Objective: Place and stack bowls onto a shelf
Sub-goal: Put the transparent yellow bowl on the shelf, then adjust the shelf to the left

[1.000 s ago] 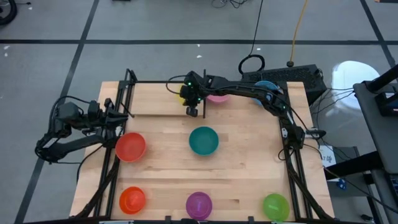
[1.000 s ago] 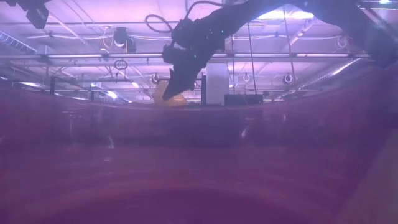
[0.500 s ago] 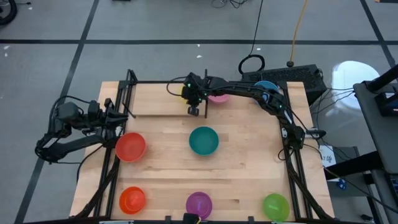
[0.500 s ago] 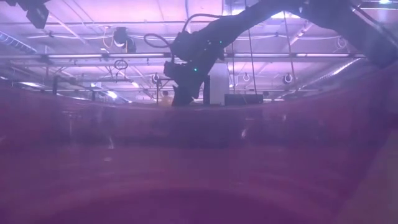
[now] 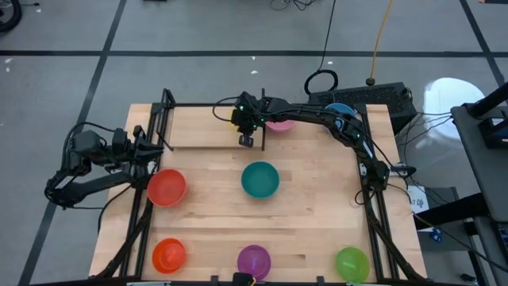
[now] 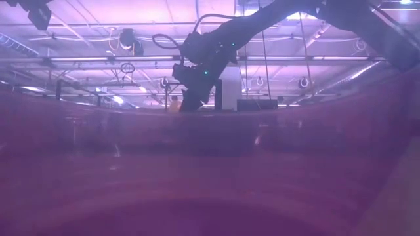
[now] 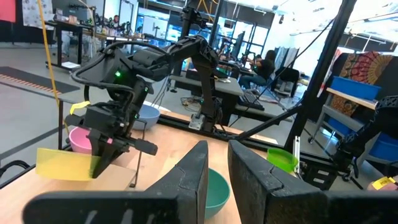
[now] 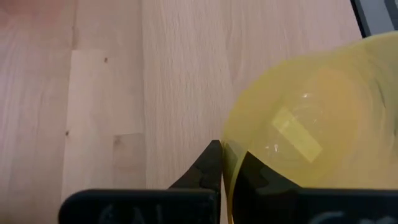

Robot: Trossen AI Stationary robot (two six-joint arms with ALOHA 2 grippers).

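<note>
One thin rim was all our right claw (image 8: 229,163) had of the small yellow plastic bowl (image 8: 305,137), pinched at the shelf (image 5: 198,135) beside the pink bowl (image 5: 279,124); we feared it could twist free. Our left claw (image 7: 214,171) waited at the bench's left edge, narrowly parted.

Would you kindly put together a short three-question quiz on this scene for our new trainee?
1. True or false: the right gripper is shut on the yellow bowl.
2. Which bowl sits nearest the table's middle: A red, B teal, C green?
3. Fill in: the left gripper waits at the table's ___ edge, holding nothing.

Key: 1 true, its fingers pinch the bowl's rim. 2 B. 3 left.
</note>
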